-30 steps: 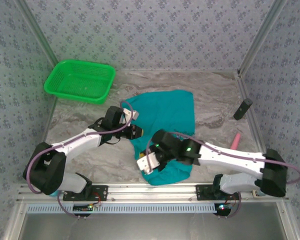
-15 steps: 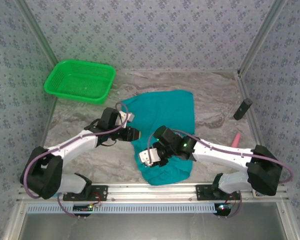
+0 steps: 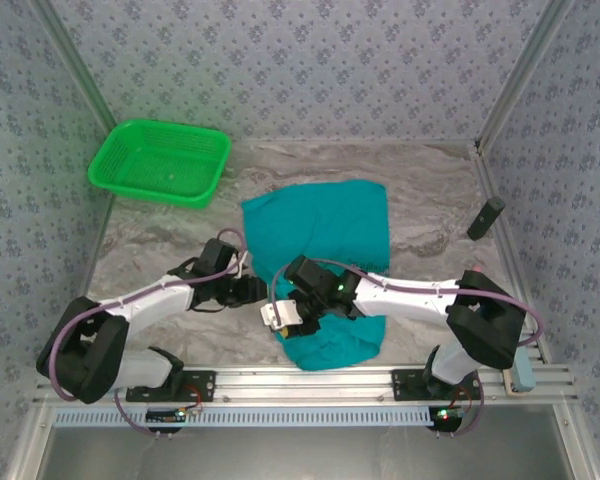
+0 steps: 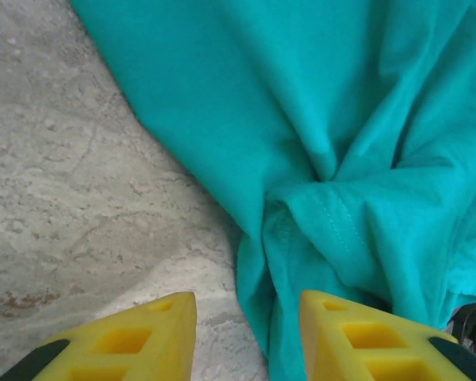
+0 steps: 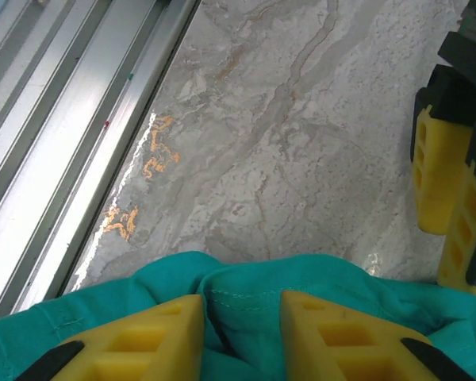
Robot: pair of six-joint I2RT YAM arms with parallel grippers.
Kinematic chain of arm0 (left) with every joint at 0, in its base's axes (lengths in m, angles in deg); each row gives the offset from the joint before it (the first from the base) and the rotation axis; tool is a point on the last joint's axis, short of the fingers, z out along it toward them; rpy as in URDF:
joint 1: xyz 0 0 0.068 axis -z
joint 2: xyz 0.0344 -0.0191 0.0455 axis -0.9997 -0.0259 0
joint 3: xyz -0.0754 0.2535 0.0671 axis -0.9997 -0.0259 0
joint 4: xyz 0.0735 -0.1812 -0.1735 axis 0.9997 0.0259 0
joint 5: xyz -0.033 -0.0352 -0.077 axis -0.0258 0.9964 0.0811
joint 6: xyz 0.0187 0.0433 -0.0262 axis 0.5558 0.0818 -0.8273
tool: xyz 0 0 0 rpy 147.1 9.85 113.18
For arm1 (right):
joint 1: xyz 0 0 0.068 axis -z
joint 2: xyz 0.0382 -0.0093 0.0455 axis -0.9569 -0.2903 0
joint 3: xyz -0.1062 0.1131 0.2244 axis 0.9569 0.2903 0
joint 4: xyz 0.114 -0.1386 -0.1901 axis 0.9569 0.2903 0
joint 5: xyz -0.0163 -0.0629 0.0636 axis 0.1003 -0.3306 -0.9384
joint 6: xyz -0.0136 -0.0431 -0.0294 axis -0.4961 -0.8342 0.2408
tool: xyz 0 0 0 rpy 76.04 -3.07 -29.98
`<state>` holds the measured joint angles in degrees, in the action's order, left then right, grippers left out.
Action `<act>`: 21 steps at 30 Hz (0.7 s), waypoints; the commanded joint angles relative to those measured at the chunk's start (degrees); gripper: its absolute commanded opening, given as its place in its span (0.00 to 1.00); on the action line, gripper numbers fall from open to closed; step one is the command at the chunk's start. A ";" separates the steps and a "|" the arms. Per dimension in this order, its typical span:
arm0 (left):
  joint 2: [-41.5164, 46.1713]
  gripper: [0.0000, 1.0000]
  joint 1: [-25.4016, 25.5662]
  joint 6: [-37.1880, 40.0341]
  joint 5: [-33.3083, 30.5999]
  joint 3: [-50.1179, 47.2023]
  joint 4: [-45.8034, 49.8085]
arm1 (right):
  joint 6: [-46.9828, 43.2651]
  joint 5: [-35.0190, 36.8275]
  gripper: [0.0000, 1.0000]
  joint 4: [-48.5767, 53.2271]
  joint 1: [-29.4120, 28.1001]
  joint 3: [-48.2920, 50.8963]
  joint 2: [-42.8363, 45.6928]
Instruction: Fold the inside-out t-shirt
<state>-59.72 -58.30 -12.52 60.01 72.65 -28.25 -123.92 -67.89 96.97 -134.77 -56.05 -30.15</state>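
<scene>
The teal t-shirt (image 3: 330, 235) lies spread on the marble table, its near part bunched (image 4: 357, 159). My left gripper (image 3: 258, 291) sits low at the shirt's left edge and is open; in the left wrist view a gathered fold lies by the right finger of the left gripper (image 4: 247, 305), gripped by neither. My right gripper (image 3: 273, 316) is just beside it at the same edge. In the right wrist view the right gripper (image 5: 240, 305) straddles a stitched hem fold (image 5: 246, 295), its jaws still apart. The left gripper's yellow fingers (image 5: 443, 182) show close by.
A bright green mesh basket (image 3: 160, 160) stands at the back left. A black cylinder (image 3: 486, 217) and a pink object (image 3: 472, 272) lie at the right. The aluminium rail (image 5: 55, 135) runs along the near edge. Patterned walls close three sides.
My left gripper opened, let go of the shirt and drew back toward the near left; the shirt's upper left now lies flat. My right gripper slid left along the edge, its jaws narrowing.
</scene>
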 commanded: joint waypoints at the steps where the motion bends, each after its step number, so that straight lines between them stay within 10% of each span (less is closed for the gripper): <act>1: -0.79 0.39 0.91 -2.09 -0.50 -0.51 -2.80 | 1.32 -4.28 0.33 3.67 -0.26 -1.23 -0.65; 8: -3.98 0.36 1.90 -2.38 -0.36 -0.34 -5.18 | 1.57 -4.31 0.33 4.45 -0.58 -0.95 -1.59; 16: -4.93 0.34 2.07 -2.56 0.07 0.40 -6.37 | 0.14 -2.02 0.00 2.96 -0.94 -1.65 -0.12; 21: -4.57 0.33 2.15 -2.23 -0.25 2.40 -6.36 | -8.85 2.04 0.00 12.06 -2.22 -7.65 3.28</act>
<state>-64.26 -56.55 -14.59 59.77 72.54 -33.58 -125.45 -68.44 102.39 -135.71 -58.78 -30.02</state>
